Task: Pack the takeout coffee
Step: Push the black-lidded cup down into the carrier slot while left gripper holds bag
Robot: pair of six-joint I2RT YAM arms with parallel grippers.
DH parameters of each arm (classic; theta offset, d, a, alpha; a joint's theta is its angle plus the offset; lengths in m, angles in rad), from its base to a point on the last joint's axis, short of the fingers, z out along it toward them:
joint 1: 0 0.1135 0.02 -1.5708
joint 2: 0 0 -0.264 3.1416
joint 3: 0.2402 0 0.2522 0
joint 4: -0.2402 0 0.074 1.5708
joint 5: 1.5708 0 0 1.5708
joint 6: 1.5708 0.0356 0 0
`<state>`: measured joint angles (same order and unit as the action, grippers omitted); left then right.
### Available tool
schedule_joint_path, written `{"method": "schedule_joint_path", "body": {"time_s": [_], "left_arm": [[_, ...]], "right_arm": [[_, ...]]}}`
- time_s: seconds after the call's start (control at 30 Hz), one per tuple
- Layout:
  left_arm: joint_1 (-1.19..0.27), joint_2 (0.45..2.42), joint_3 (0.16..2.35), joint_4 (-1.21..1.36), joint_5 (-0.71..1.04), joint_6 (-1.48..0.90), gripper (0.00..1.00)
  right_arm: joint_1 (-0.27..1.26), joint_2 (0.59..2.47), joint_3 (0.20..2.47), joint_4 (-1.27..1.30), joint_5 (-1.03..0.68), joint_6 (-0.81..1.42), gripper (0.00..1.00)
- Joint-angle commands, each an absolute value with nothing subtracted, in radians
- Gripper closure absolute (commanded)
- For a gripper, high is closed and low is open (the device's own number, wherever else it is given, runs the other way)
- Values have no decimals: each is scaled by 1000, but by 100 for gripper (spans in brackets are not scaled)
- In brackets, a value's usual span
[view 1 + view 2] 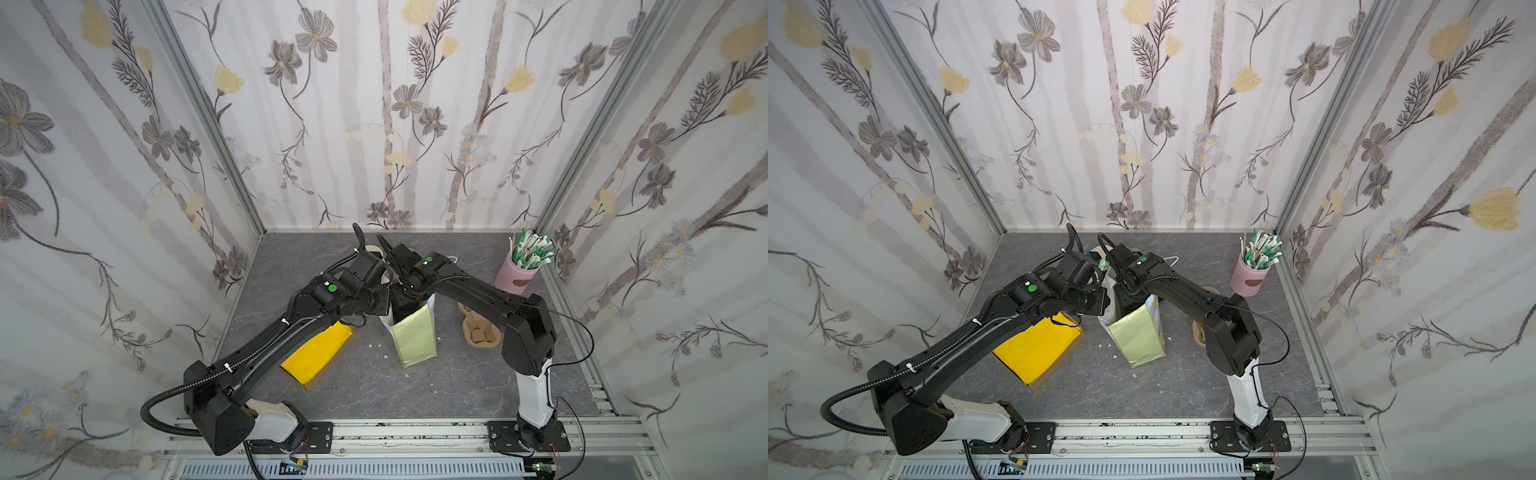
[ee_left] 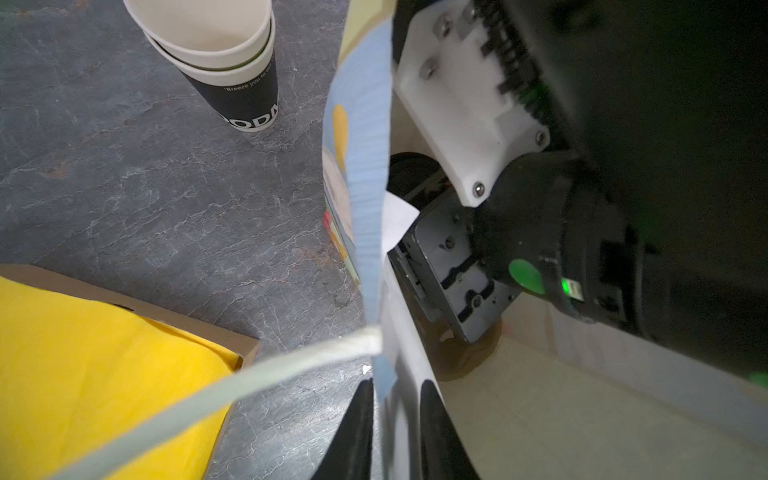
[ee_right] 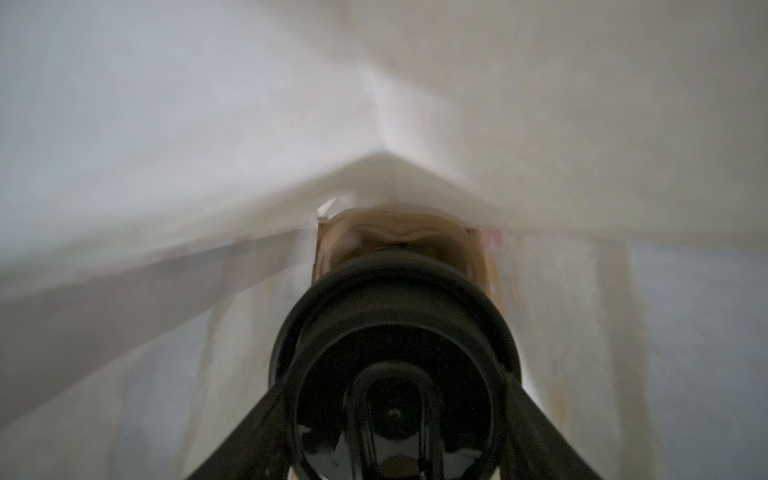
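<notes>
**Operator:** What are my jaws on?

**Spotter:** Your right gripper [image 3: 397, 390] has its fingers [image 3: 257, 436] pressed to both sides of the takeout coffee [image 3: 395, 332]. From your wrist camera only its black domed plastic sip lid [image 3: 395, 291] shows. It hangs deep inside the pale green paper bag [image 1: 415, 340], above the brown moulded-pulp tray [image 3: 399, 232] at the bottom. I cannot tell whether it touches the tray.

**Operator:** And the left?

**Spotter:** Your left gripper [image 2: 395, 390] straddles the bag's rim, jaws narrowly parted, with the paper wall standing between them.

**Operator:** The arms?

**Spotter:** Your right arm [image 1: 478, 293] arches up from the rail, wrist turned straight down into the bag's mouth. Your left arm [image 1: 266, 340] stretches low and diagonally over the yellow cloth [image 1: 318, 357] in its cardboard box, wrist bent toward the bag. The stack of lidless black cups [image 2: 232, 62] stands apart from the bag on the grey table [image 1: 415, 386].
</notes>
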<state>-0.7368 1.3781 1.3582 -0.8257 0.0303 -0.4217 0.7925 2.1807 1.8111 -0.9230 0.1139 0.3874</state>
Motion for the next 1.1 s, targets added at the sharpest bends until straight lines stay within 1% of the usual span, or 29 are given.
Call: {"method": "schedule_joint_path", "body": {"time_s": [0.0,0.2,0.3,0.4,0.7,0.77,0.83,0.87,1.07], "left_arm": [[-736,1383,1371,-850,10,-416,79],[-737,1391,1393,-871,-13,-414,78],[-739,1394,1402,-884,-36,-418,78],[-744,1399,1404,-893,-55,-417,77],[-766,1401,1409,-905,-87,-416,77],[-773,1402,1408,-906,-96,-416,77],[-778,1403,1408,-907,-103,-417,77],[-780,1402,1410,-908,-105,-418,77],[-794,1401,1408,-911,-119,-423,78]], "right_arm": [[787,2207,1823,-986,49,382,50],[784,2205,1831,-990,55,390,46],[784,2192,1835,-992,61,397,42],[784,2186,1835,-990,70,405,35],[784,2182,1842,-985,76,425,26],[784,2178,1842,-983,78,428,23],[785,2175,1842,-979,79,429,15],[785,2171,1841,-977,80,429,14],[785,2161,1840,-965,80,435,13]]}}
